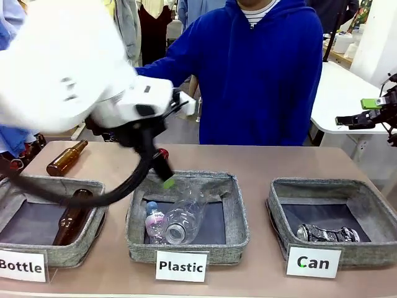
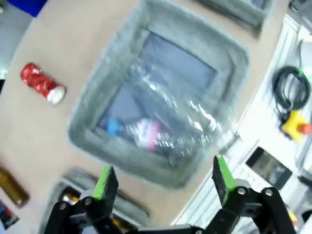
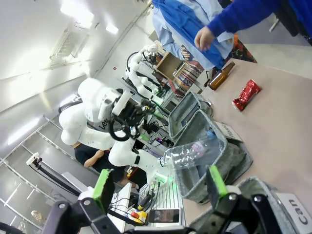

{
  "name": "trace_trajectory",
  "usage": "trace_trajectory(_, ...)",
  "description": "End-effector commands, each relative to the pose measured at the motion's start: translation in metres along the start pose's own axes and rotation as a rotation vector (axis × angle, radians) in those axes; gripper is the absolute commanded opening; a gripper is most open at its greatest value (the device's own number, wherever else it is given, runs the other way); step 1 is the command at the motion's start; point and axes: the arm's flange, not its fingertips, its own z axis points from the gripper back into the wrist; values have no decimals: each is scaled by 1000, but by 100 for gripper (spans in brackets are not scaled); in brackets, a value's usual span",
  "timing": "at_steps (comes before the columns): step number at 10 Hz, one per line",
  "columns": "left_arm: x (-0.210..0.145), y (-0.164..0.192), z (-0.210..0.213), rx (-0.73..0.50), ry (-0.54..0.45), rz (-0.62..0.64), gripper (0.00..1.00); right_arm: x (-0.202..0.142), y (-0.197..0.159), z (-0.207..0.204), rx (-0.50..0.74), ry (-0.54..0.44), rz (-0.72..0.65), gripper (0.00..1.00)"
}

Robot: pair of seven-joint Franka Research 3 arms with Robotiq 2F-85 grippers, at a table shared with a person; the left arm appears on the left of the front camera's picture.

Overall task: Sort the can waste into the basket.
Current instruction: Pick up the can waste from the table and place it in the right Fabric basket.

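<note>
One can sorted, red one left, left arm lining up for the pick

The silver can already lies in the Can basket; the red can sits on the worktop just behind the Plastic basket. The left gripper hangs over that basket pointing down, fingers wide apart w/ nothing btwn them. Next imo: shift over the red can, drop, squeeze, carry it across to the Can basket. The right gripper is parked high off to the side, fingers apart too, empty
</note>
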Motion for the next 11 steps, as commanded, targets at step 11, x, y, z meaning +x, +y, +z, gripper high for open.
trace_trajectory(11,-257,44,174,34,-160,1192,100,0,2,1,3,21,17,100)
